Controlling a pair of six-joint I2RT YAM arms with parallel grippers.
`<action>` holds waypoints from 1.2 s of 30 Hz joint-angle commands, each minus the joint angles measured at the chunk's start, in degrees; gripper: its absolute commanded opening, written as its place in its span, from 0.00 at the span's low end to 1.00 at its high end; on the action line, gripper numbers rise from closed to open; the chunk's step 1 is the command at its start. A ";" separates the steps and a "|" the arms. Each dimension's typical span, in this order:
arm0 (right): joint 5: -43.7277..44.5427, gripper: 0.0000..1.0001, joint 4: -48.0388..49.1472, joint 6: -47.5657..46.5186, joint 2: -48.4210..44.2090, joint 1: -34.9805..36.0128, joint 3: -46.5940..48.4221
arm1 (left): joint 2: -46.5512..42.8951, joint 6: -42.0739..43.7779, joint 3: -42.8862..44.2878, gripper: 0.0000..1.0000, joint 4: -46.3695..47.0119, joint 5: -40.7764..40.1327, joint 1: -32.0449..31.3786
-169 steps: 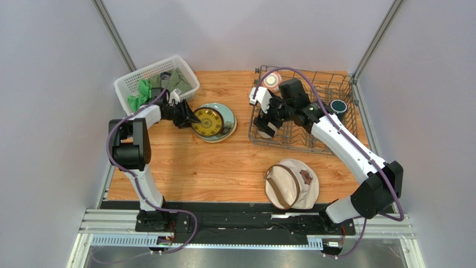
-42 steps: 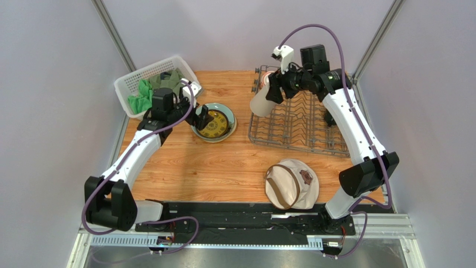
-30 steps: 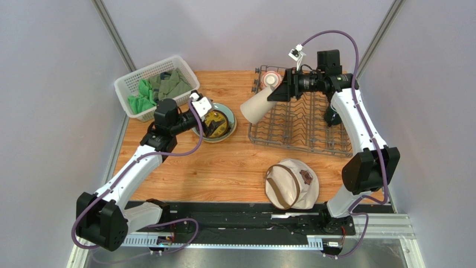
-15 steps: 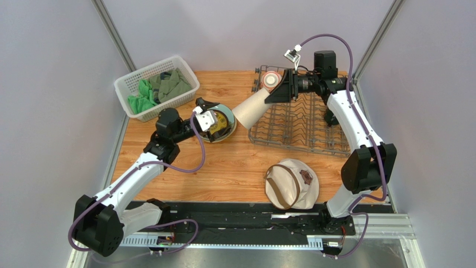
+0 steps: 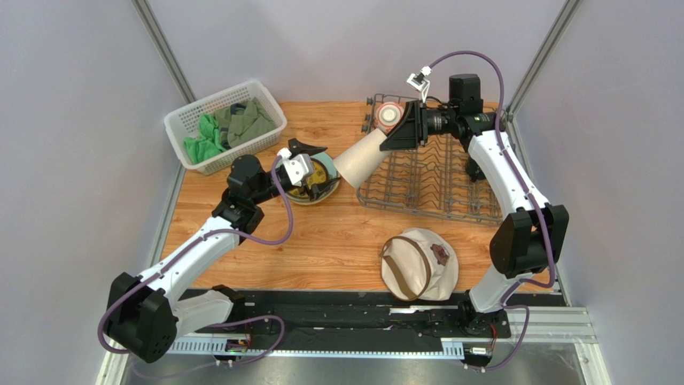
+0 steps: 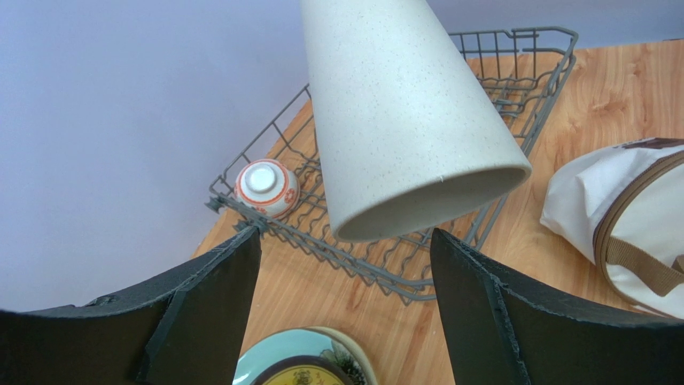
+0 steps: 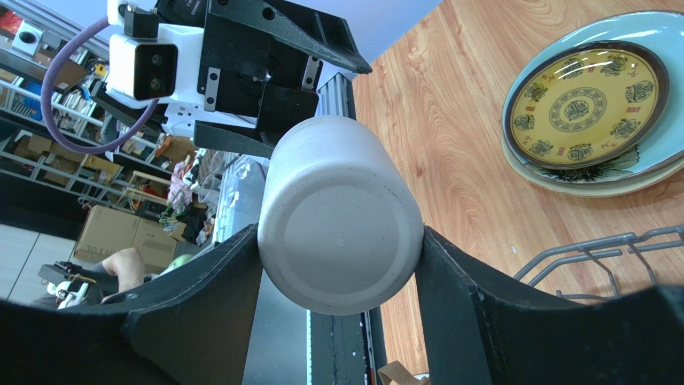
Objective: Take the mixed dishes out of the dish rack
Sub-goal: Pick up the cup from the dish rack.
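My right gripper (image 5: 399,133) is shut on the base end of the beige tumbler (image 5: 360,160) and holds it on its side in the air, left of the dish rack (image 5: 433,202). The right wrist view shows the tumbler's base (image 7: 340,237) clamped between both fingers. My left gripper (image 5: 316,167) is open and empty, facing the tumbler's mouth (image 6: 401,112) without touching it, above the stacked plates (image 5: 323,190). The yellow-patterned plate (image 7: 588,106) lies on the pale green plate (image 7: 650,32). The patterned bowl (image 5: 391,116) sits upside down in the rack's far left corner. The dark green mug (image 5: 475,170) is mostly hidden by my right arm.
A white lattice basket (image 5: 185,120) with green cloths stands at the back left. A round beige bag (image 5: 419,263) lies near the front, below the rack. Bare wood lies between the plates and the bag.
My right gripper lifted the tumbler out of the rack and turned it sideways. My left arm drew back from the plates and turned its open gripper toward the tumbler.
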 commanded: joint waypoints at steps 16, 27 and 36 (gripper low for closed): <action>-4.36 0.21 3.16 0.37 -1.52 2.17 -2.04 | 5.18 -6.64 2.42 0.27 9.52 -7.33 -4.02; -3.40 0.84 3.07 0.38 -1.70 2.26 -2.83 | 4.13 -7.53 2.42 0.00 7.77 -9.17 -4.11; -1.90 0.99 2.81 0.38 -1.70 1.56 -2.66 | 1.23 -2.17 2.24 0.00 1.88 -14.88 -4.02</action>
